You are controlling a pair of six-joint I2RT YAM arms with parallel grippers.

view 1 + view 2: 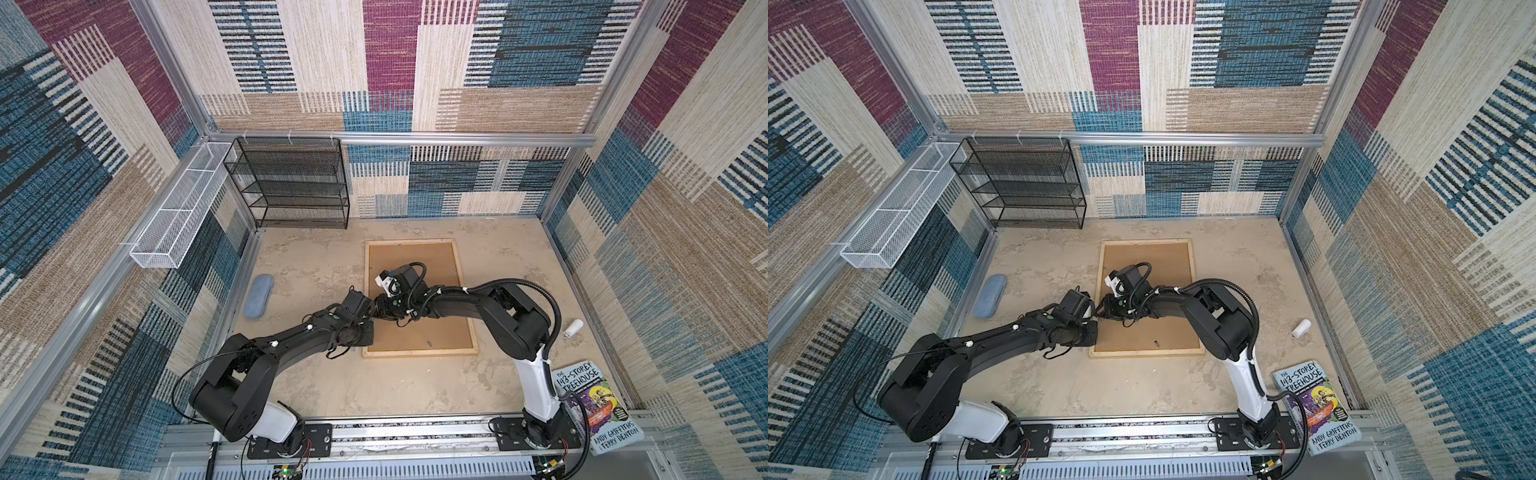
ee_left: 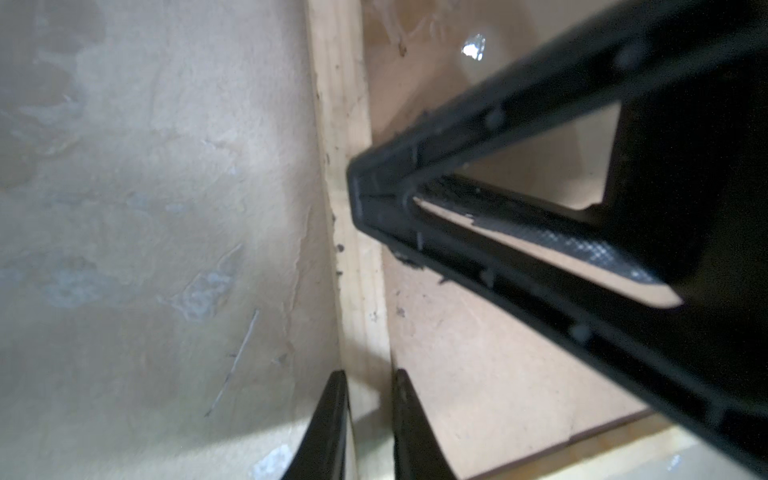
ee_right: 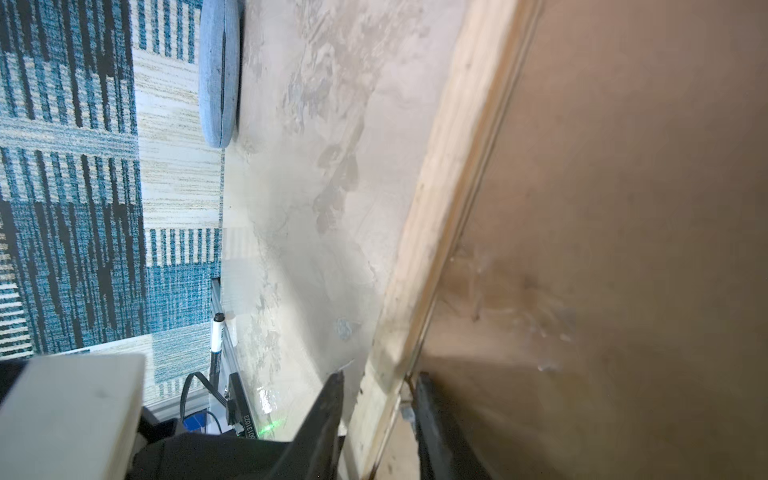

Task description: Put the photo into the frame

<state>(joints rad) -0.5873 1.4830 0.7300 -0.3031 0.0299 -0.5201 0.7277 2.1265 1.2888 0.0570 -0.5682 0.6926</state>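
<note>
The frame (image 1: 419, 352) lies flat on the bench (image 1: 316, 257), back side up, with the brown backing board (image 1: 415, 266) sitting inside its pale wood strips in both top views. Both arms are down on the same long rail, the one facing the blue case (image 1: 258, 297).

The left gripper (image 2: 368, 386) has a finger on each side of that rail and is clenched on the wood, toward the frame's near corner. Just beside it along the rail is the right gripper (image 3: 378, 386). One of its fingers is on the bench side and one on the board side, but it is not clamped on the frame.

A small white cylinder (image 1: 573, 327) lies beyond the frame's opposite long rail. A paperback book (image 1: 598, 415) lies off the near corner on that same side. A black mesh rack (image 1: 291, 183) stands against the wall past the frame's far end.
</note>
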